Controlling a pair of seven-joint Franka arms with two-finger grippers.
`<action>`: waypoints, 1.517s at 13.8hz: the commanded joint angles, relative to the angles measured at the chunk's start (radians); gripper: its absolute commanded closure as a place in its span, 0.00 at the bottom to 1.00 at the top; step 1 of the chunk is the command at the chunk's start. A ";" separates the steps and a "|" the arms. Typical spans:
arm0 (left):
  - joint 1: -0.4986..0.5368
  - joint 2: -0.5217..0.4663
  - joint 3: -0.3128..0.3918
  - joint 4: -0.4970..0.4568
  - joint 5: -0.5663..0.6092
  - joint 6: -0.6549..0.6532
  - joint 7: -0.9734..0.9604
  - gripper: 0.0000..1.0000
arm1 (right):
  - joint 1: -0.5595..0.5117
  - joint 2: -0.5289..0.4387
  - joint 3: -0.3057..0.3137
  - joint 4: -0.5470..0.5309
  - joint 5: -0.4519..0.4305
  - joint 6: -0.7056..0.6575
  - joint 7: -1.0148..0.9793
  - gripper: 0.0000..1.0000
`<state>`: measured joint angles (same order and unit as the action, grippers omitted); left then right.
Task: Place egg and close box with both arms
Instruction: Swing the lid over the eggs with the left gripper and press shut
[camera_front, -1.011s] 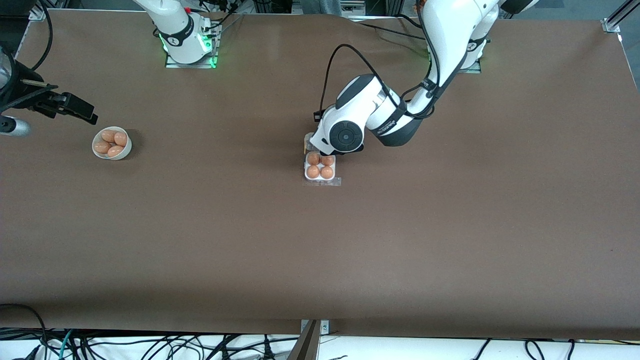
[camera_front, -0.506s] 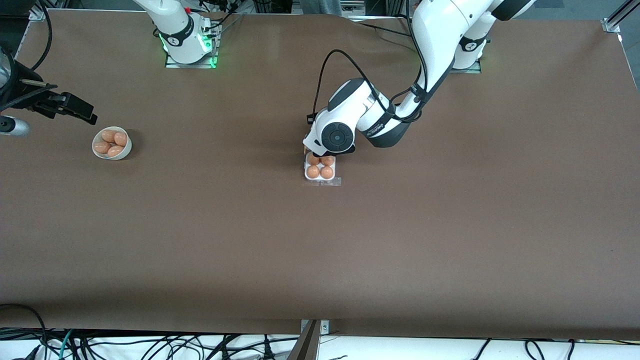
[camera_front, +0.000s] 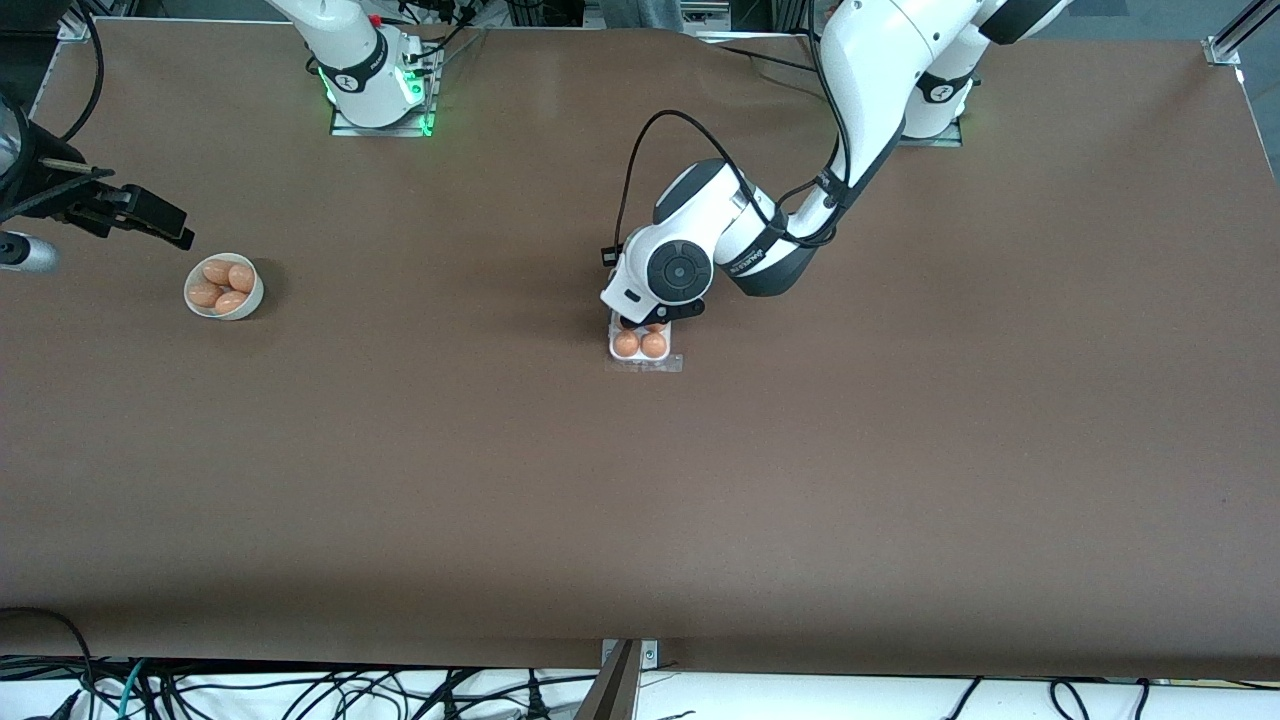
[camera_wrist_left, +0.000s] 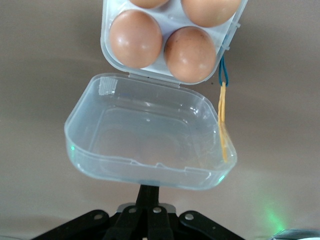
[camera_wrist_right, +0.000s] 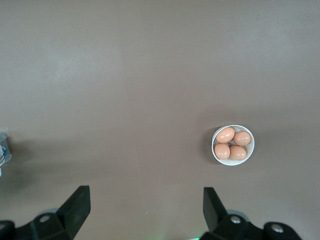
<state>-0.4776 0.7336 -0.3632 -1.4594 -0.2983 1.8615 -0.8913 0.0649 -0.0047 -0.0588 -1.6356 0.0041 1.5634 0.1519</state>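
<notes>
Left gripper (camera_wrist_left: 148, 195), clenched, has moved over the box (camera_front: 645, 352), at its half-raised 12 o'clock lid (camera_wrist_left: 150, 135); four eggs (camera_wrist_left: 190, 52) seated, closing remains; right gripper (camera_front: 160, 222) waits released at the bowl's (camera_front: 250, 297) 10 o'clock.

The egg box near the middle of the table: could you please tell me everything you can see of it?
The box is a small square carton of clear to whitish plastic. Its tray holds four orange-brown eggs, one per round cell. The hinged transparent lid stands open, with a yellow and blue band beside its hinge. It sits on the brown table, under the shut left hand.
</notes>
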 joint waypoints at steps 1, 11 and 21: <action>-0.016 0.012 0.013 0.030 0.033 -0.002 -0.015 1.00 | -0.010 -0.001 0.005 0.008 -0.006 0.001 -0.014 0.00; -0.016 0.012 0.061 0.068 0.082 0.027 -0.014 1.00 | -0.010 -0.001 0.005 0.008 -0.003 0.003 -0.015 0.00; 0.017 -0.049 0.182 0.164 0.145 -0.017 0.003 0.33 | -0.010 0.000 0.005 0.008 -0.003 0.003 -0.015 0.00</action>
<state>-0.4672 0.7228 -0.2278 -1.3274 -0.1857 1.9216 -0.8926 0.0646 -0.0046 -0.0590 -1.6356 0.0041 1.5648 0.1513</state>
